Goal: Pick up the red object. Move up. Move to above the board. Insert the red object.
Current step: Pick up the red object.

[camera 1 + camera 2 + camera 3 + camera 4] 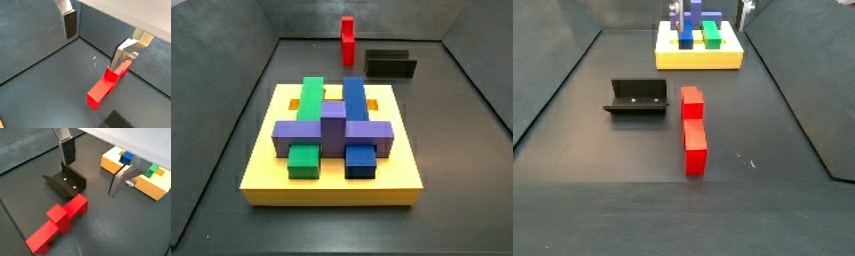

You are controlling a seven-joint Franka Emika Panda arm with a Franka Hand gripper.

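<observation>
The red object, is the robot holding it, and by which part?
No. The gripper hangs open above the floor, fingers empty; the red object lies untouched.

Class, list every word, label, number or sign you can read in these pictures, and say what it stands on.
None: no readable text on the red object, the board, the fixture, or the pincer above the floor beside them.

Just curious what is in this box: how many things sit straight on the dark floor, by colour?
Red: 1, the red object
Yellow: 1, the board, not counting the blocks slotted in it
Black: 1, the fixture
Total: 3
The gripper hangs open near the red object's end, off the floor.
</observation>
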